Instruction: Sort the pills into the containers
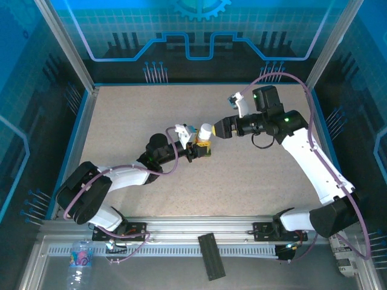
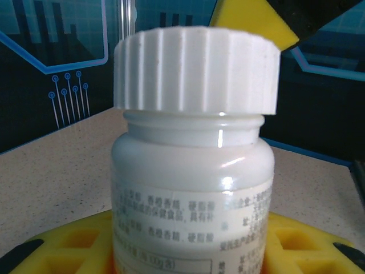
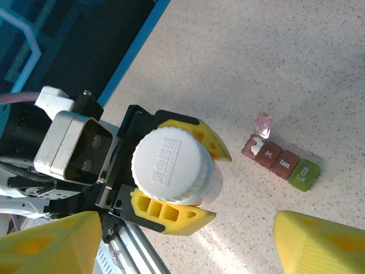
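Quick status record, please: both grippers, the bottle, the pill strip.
left gripper: shut on bottle, gripping its body below the cap
bottle: cap on
right gripper: open, facing the cap, not gripping it
strip: lying on table, apart from both grippers; three dark red cells, one green at the end
strip lids: far red end cell open, something white inside; others shut
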### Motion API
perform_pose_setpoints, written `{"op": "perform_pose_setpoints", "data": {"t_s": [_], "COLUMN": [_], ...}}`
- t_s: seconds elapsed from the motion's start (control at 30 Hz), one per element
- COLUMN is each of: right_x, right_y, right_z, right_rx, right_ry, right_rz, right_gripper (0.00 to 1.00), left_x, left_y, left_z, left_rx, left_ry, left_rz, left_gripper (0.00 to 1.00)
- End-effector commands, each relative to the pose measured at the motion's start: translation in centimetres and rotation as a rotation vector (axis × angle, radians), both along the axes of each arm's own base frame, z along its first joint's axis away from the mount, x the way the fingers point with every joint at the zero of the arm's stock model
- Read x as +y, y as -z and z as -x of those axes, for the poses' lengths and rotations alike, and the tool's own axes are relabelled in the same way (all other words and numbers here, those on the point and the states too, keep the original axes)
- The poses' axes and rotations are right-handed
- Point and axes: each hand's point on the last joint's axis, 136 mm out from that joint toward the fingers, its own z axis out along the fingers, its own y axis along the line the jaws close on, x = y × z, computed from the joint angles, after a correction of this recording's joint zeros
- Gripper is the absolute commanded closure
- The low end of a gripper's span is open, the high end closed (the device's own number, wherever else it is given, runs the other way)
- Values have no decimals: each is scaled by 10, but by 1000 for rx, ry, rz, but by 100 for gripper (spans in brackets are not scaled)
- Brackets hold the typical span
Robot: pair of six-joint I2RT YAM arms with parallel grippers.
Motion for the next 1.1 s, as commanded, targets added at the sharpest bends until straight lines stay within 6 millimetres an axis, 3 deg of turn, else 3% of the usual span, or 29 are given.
{"op": "perform_pose_setpoints", "data": {"t_s": [0.0, 0.23, 0.7, 1.07], "right_x": [4, 15, 28, 37], "right_y": [-4, -10, -1, 4], "right_z": [0, -1, -7, -4], "right_rx": [-45, -54, -40, -28], "right_ry": [-30, -58, -81, -114], "right_rz": [62, 66, 110, 117], "right_gripper": [21, 22, 26, 38], "left_x": [-3, -5, -4, -4], "left_y": [-15, -18, -25, -25], "left_z": [13, 17, 21, 21], "left_rx": [8, 29, 26, 28], "left_ry": [59, 85, 97, 100], "left_rz": [57, 79, 95, 93], "left_gripper": [100, 100, 100, 100]}}
